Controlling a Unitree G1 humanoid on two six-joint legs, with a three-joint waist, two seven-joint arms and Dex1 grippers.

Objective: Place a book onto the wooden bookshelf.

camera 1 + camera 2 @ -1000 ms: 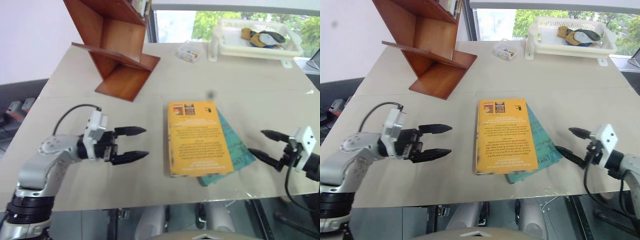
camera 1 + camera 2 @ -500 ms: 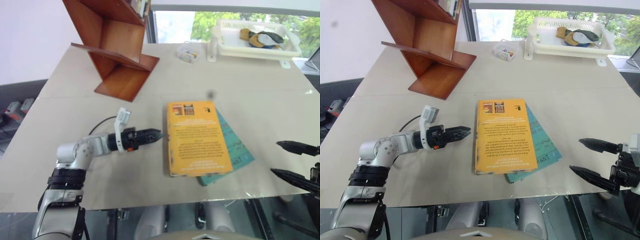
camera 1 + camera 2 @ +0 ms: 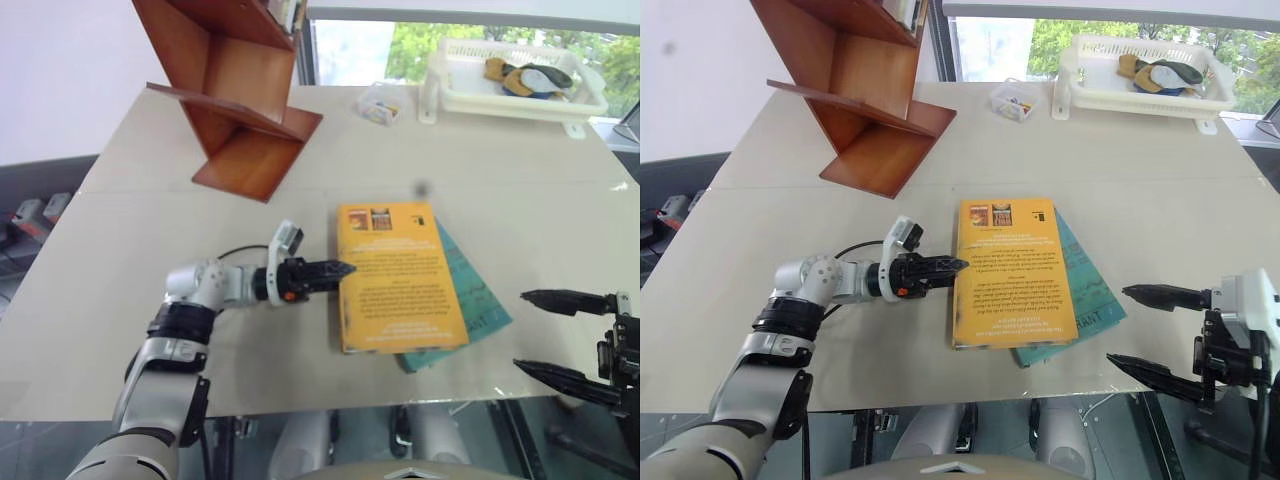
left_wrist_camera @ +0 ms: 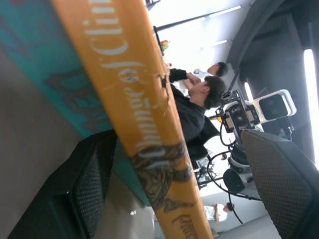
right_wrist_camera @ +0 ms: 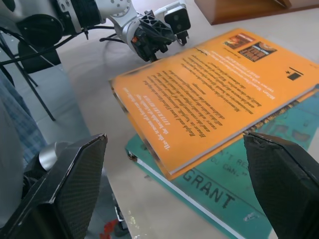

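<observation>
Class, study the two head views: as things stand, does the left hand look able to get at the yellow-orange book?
Probably yes. The left hand lies level at the near long edge of the book, its fingers apart, with bare table behind it. The teal book under it might hamper a low grip.

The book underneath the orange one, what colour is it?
Teal-blue. The bottom book peeks out under the yellow-orange book; the right wrist view shows it best.

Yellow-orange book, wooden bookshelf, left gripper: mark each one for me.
yellow-orange book (image 3: 400,275), left eye view, middle of its cover.
wooden bookshelf (image 3: 245,160), left eye view, bottom slanted board.
left gripper (image 3: 345,269), left eye view, fingertips at the book's edge.
</observation>
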